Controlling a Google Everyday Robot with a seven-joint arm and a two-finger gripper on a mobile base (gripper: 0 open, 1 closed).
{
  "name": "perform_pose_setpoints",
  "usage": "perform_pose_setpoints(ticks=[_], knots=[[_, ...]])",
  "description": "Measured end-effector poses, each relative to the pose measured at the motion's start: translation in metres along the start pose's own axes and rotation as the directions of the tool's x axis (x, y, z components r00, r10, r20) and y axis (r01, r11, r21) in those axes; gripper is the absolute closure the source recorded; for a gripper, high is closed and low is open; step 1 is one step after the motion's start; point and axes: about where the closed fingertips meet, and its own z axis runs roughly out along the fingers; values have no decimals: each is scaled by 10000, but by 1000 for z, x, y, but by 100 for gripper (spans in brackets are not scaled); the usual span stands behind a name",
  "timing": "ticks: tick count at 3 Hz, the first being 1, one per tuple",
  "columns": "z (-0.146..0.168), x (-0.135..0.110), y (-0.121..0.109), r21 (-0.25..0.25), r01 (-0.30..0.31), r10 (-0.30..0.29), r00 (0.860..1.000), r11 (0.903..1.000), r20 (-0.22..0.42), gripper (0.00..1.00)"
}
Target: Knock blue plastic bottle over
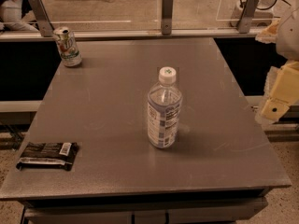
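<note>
The blue plastic bottle [163, 110] stands upright near the middle of the grey table [112, 106]. It is clear bluish plastic with a white screw cap and a blue-white printed label. My gripper [276, 101] is at the right edge of the view, a pale yellowish piece hanging beyond the table's right side, well to the right of the bottle and apart from it.
A short green-and-white drink can [67, 46] stands at the table's far left corner. A black snack packet [47, 155] lies flat at the near left edge. A rail with metal posts [167, 12] runs along the far side.
</note>
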Motion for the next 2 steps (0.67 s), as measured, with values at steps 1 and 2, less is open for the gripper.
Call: perform_pose_setpoints(ticks=[1, 2], knots=[[0, 0, 0, 2, 0, 0, 10000, 10000, 2, 0], [3, -11, -2, -69, -40, 46, 9950, 10000, 993, 0]])
